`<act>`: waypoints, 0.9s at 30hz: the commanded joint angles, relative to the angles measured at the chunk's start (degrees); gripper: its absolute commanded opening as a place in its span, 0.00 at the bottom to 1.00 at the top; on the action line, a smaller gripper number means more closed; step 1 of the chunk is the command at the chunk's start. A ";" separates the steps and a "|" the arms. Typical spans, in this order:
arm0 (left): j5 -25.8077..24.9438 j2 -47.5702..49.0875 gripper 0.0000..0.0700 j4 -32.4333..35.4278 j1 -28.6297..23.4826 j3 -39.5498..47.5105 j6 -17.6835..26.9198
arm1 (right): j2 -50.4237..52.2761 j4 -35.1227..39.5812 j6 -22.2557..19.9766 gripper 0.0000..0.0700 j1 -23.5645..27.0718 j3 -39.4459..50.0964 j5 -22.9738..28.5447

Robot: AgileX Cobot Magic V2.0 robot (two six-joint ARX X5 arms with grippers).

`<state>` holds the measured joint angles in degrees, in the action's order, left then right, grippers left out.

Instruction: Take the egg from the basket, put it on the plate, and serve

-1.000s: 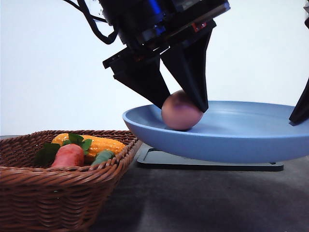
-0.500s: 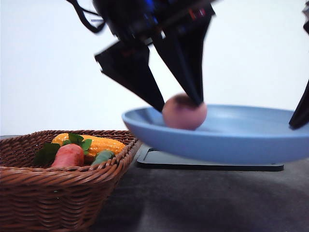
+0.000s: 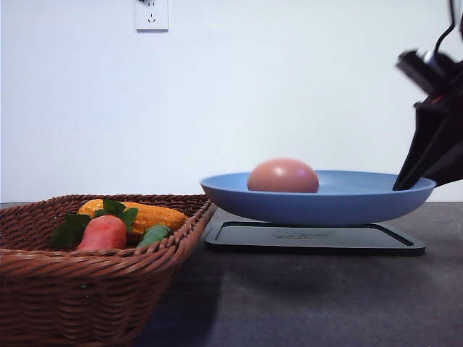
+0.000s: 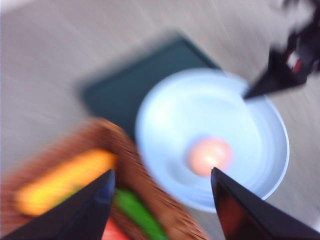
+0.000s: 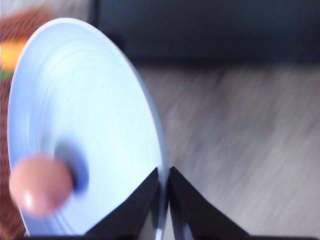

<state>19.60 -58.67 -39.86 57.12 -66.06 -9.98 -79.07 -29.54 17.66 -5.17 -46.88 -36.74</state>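
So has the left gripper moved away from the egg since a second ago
Yes. It was closed around the egg over the plate; in the front view it has gone up, clear of the basket. In its wrist view the left gripper is open.

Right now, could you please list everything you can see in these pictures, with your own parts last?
egg: one, pinkish-brown, lying in the plate.
plate: one, blue, held above the tray by its right rim.
tray: one, black, flat on the table under the plate.
basket: one, brown wicker, front left.
corn cob: one, yellow, in the basket.
carrot: one, orange-red with green leaves, in the basket.
wall socket: one, white, upper wall.
table: one, dark grey.
left gripper: open, above the basket and plate.
right gripper: shut on the plate's rim.
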 commanded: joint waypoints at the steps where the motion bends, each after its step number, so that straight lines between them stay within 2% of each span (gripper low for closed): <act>1: 2.68 2.02 0.56 -0.28 0.48 -1.18 0.53 | -4.30 0.82 -1.85 0.00 0.73 -3.47 -0.67; 9: 10.43 11.79 0.56 -3.34 0.48 -1.18 0.45 | -21.46 2.95 -1.81 0.00 3.92 -17.09 -0.64; 15: 12.36 15.10 0.56 -4.41 0.48 -1.18 0.07 | -30.47 2.86 -1.54 0.00 5.12 -25.16 -0.35; 20: 12.46 15.71 0.56 -4.81 0.48 -1.18 -0.50 | -33.74 2.85 -1.56 0.00 5.43 -27.76 -0.33; 22: 12.46 15.68 0.56 -5.45 0.48 -1.18 -1.11 | -33.76 2.94 -1.57 0.05 5.49 -27.80 -0.30; 26: 12.44 15.30 0.56 -5.78 0.48 -1.18 -1.42 | -33.74 3.17 -1.63 0.28 5.49 -27.81 -0.34; 27: 12.45 15.26 0.56 -5.75 0.48 -1.18 -1.42 | -33.74 3.17 -1.64 0.31 5.49 -27.81 -0.35</act>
<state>31.64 -42.85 -46.09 57.12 -66.06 -10.72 -111.83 -26.68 16.32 0.32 -73.47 -36.88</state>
